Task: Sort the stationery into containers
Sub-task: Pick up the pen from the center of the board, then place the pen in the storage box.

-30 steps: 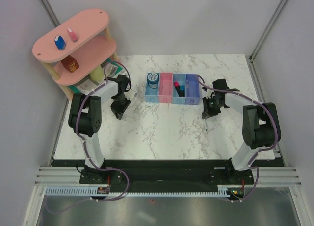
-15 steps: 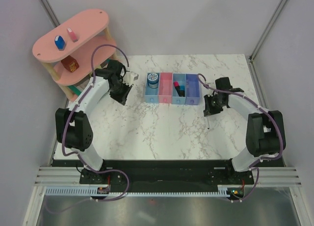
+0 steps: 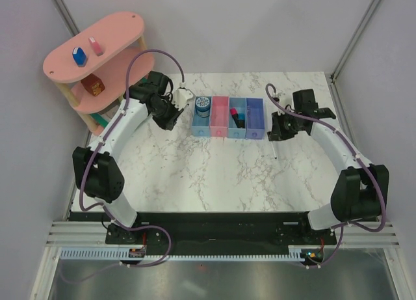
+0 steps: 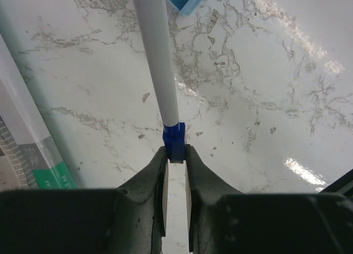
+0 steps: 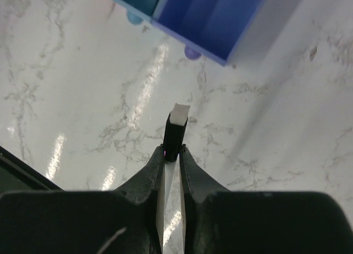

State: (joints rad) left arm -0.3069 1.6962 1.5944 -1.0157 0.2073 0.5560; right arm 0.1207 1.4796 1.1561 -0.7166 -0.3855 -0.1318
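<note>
Top view: I count four bins (image 3: 220, 118), one teal pot (image 3: 203, 105) in the leftmost, one pink-capped marker (image 3: 235, 119) in the third. Left wrist: left gripper (image 4: 176, 155) clamped on one white marker (image 4: 157, 55), just left of the bins. Right wrist: right gripper (image 5: 172, 153) pinching one white pen (image 5: 175, 131) by its black end.

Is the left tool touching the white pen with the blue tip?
Touching. The left wrist view shows the left tool shut on the pen, with both fingers pressed against its blue tip.
</note>
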